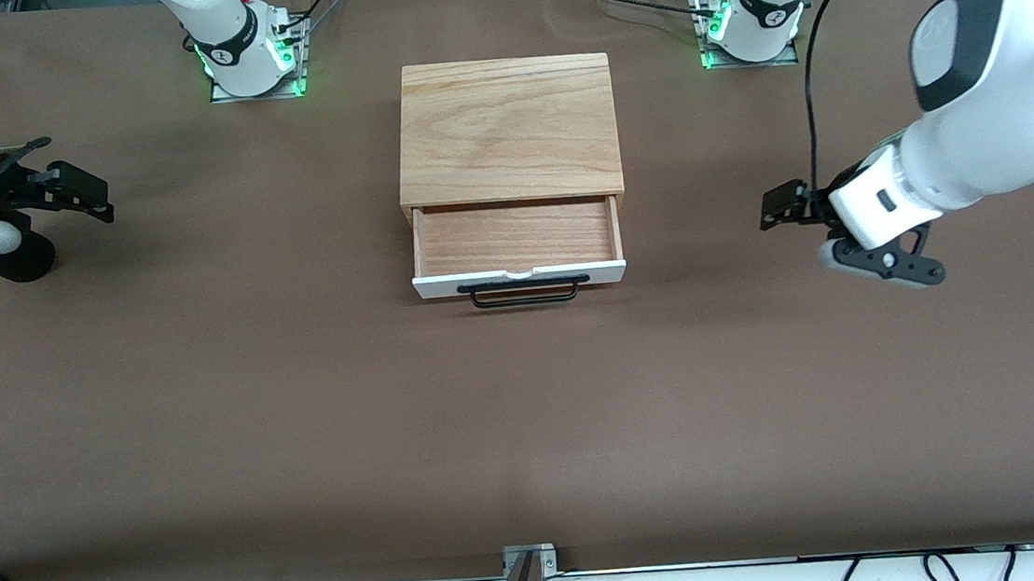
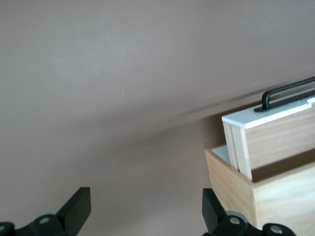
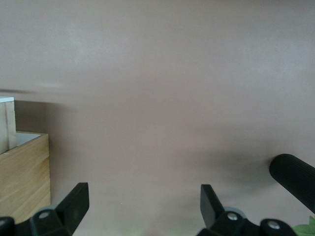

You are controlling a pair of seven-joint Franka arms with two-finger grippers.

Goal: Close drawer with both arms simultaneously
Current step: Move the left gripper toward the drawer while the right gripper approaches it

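Brown table [image 1: 304,421] takes up most of what you see, with the oak box [image 1: 507,127] sitting mid-table as your landmark. The drawer [image 1: 515,239] is pulled out of the box's front toward the front camera, empty, white panel and black handle [image 1: 525,292] leading.

Both arms are wide of the box. Your left gripper [image 1: 776,207] hangs over the table toward the left arm's end, well apart from the drawer, fingers [image 2: 78,206] spread wide with nothing between them. Your right gripper [image 1: 83,193] is over the table toward the right arm's end, also well apart from the box, fingers [image 3: 76,199] spread just as wide and empty too.

To do this well, I'd bring both grippers round in front of the white panel, one either side of the handle, then push evenly so the drawer doesn't skew and jam. Closing the fingers first would probably give a sturdier pushing tip.

Not much in the way. A dark ribbed thing [image 3: 295,179] sits near the right gripper, can't tell what it is, so watch it swinging in.
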